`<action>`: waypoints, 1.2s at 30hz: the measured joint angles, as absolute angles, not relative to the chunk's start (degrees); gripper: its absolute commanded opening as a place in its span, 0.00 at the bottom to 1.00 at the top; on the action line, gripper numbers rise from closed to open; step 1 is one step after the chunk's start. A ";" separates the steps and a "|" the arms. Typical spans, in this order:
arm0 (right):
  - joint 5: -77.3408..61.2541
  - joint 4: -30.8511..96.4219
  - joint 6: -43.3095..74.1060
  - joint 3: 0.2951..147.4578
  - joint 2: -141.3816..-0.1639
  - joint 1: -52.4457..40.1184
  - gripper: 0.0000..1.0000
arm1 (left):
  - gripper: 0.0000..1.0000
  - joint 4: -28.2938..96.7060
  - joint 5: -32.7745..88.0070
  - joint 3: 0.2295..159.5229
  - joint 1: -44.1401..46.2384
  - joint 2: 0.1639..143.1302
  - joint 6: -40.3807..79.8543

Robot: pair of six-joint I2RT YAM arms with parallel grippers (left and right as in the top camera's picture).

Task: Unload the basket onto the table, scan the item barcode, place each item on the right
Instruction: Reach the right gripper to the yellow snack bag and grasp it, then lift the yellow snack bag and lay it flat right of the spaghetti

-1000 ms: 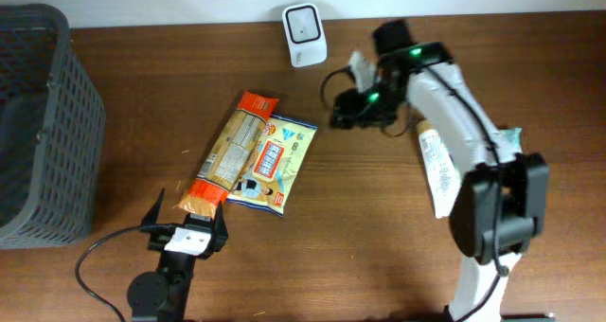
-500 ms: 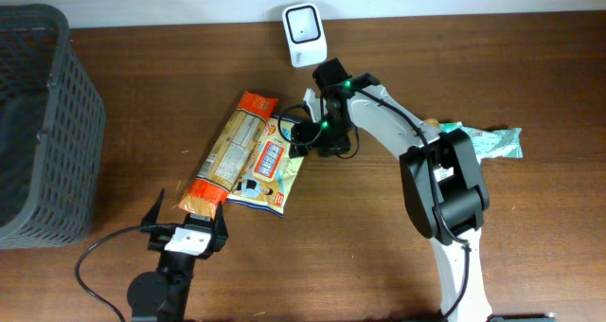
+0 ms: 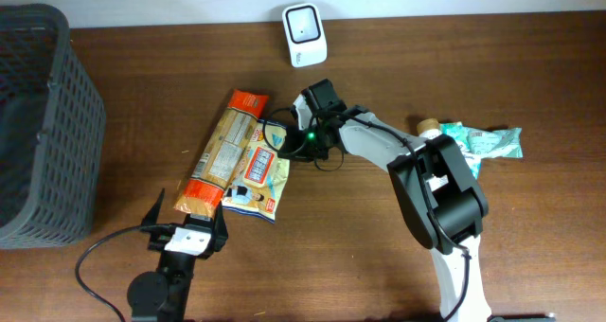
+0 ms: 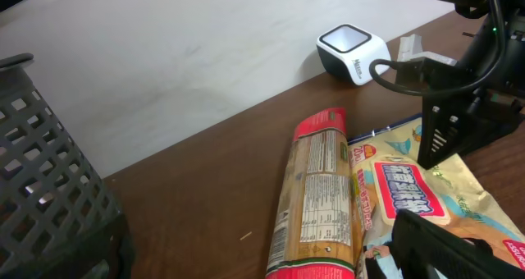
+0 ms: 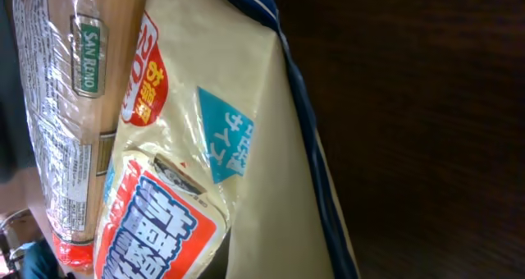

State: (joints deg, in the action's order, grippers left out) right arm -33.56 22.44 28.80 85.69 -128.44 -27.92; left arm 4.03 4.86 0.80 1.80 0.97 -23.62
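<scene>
Little of the job is done: the right claw (image 3: 286, 138) has its jaws together, seemingly pinching the upper corner of the yellow snack pouch (image 3: 258, 170), which lies flat on the table (image 3: 379, 256) at frame centre, touching the pasta pack (image 3: 220, 152) on its left. Lifting it, finding the barcode and showing that to the white scanner (image 3: 305, 22) at upper centre all remain. At lower left the left claw (image 3: 187, 220) stands wide apart and empty

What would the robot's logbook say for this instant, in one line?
task: scan barcode | right pincer: shut, at snack pouch top edge | left pincer: open | barcode scanner: far side, apart from pouch
</scene>
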 measured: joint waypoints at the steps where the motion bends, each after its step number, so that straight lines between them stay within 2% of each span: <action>1: -33.76 22.44 28.80 85.69 -128.46 -27.90 0.04 | 0.99 4.03 4.86 0.80 1.80 0.97 -23.62; 5: -33.89 23.88 28.01 84.66 -127.13 -27.83 0.04 | 0.99 4.03 4.86 0.80 1.80 0.97 -23.62; 9: -27.68 31.59 21.96 82.56 -118.80 -27.62 0.04 | 0.99 4.03 4.86 0.80 1.80 0.97 -23.62; 12: -16.58 48.75 15.53 86.83 -109.49 -27.51 0.04 | 0.99 4.03 4.86 0.80 1.80 0.97 -23.62; 13: -10.11 58.67 13.21 91.85 -108.40 -27.53 0.04 | 0.99 4.03 4.86 0.80 1.80 0.97 -23.62; 16: 4.86 73.89 9.78 103.70 -107.81 -27.51 0.04 | 0.99 4.05 4.86 0.80 1.80 1.02 -23.62; 20: 21.10 80.38 8.32 107.00 -108.49 -27.51 0.04 | 0.99 4.03 4.86 0.80 1.80 1.02 -23.62; 22: 25.63 79.33 7.62 107.33 -116.03 -27.53 0.04 | 0.99 4.03 4.86 0.80 1.80 1.02 -23.62; 24: 26.48 78.28 7.18 107.35 -121.82 -27.90 0.13 | 0.99 4.03 4.86 0.80 1.80 1.02 -23.62; 26: 24.88 76.84 6.79 107.26 -125.23 -29.39 0.38 | 0.99 4.03 4.86 0.80 1.80 1.02 -23.62; 27: 23.05 75.75 7.03 107.22 -125.47 -30.28 0.56 | 0.99 4.03 4.86 0.80 1.80 1.02 -23.62; 29: 14.57 69.23 6.72 107.20 -125.51 -34.79 0.80 | 0.99 4.03 4.86 0.80 1.80 1.02 -23.62; 30: 10.79 66.46 6.83 107.20 -125.51 -37.23 0.84 | 0.99 4.03 4.86 0.80 1.80 1.02 -23.62; 33: 2.35 63.64 6.61 107.20 -125.54 -44.05 0.84 | 0.99 4.03 4.86 0.80 1.80 1.02 -23.62; 36: -2.04 70.65 6.42 109.56 -125.49 -41.52 0.84 | 0.99 4.01 4.86 0.80 1.80 1.02 -23.62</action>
State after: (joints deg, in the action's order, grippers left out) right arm -2.04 70.65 6.42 109.56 -125.49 -41.52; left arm 4.01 4.86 0.80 1.80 1.02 -23.62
